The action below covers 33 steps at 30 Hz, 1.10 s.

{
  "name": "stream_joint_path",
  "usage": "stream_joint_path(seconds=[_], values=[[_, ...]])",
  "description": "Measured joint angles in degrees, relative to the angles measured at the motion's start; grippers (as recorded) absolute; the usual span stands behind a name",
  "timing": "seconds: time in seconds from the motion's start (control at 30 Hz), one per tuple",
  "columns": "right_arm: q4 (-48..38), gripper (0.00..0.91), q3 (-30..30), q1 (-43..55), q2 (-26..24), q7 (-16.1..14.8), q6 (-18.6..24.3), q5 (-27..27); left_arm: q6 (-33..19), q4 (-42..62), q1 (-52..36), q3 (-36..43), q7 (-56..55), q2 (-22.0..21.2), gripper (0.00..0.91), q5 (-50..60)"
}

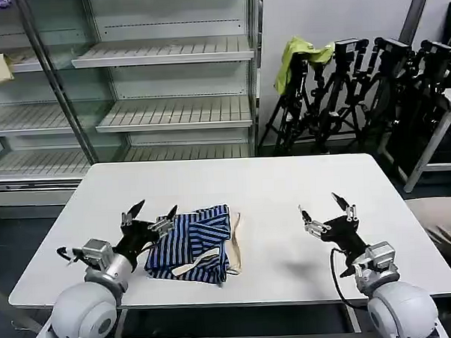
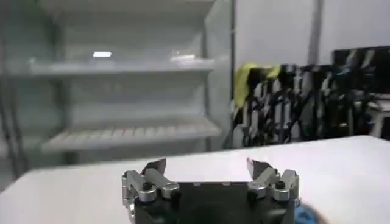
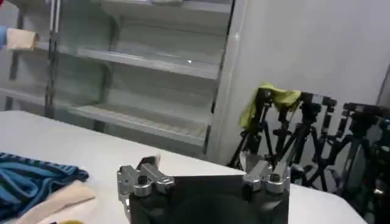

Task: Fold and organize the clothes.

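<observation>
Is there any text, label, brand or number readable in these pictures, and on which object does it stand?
None can be read.
The striped shirt shows no legible tag or print.
The left gripper and the right gripper carry no readable marking.

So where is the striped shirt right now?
In the head view, the striped shirt lies bunched on the white table, toward its left front, right beside the open left claw.
</observation>
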Motion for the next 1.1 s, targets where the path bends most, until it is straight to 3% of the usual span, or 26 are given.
stream_joint_path(seconds=[0.5,0.93,0.97,1.0,1.07,1.1], values=[[1.2,0.907,1.7,-1.9,0.1,-0.4,0.4,0.4,2.7,6.2,0.8,-0.2,-3.3,-5.1,0.907,-4.1],[1.7,0.907,1.9,-2.7,-0.2,-0.3,0.5,0.3,3.3,11.8,-0.7,0.4,-1.4,-6.1,0.907,-3.5],[1.8,0.907,1.9,-2.8,-0.3,-0.3,0.4,0.3,3.4,12.0,-0.7,0.4,-1.3,-6.3,0.433,-3.5],[1.9,0.907,1.9,-2.8,-0.4,-0.3,0.4,0.3,3.5,12.1,-0.7,0.4,-1.3,-6.4,0.181,-3.4],[1.9,0.907,2.0,-2.8,-0.6,-0.2,0.4,0.3,3.6,12.3,-0.6,0.5,-1.1,-6.7,0.000,-3.4],[1.9,0.907,2.1,-2.8,-0.7,-0.2,0.4,0.3,3.6,12.3,-0.4,0.5,-0.9,-6.8,0.000,-3.4]])
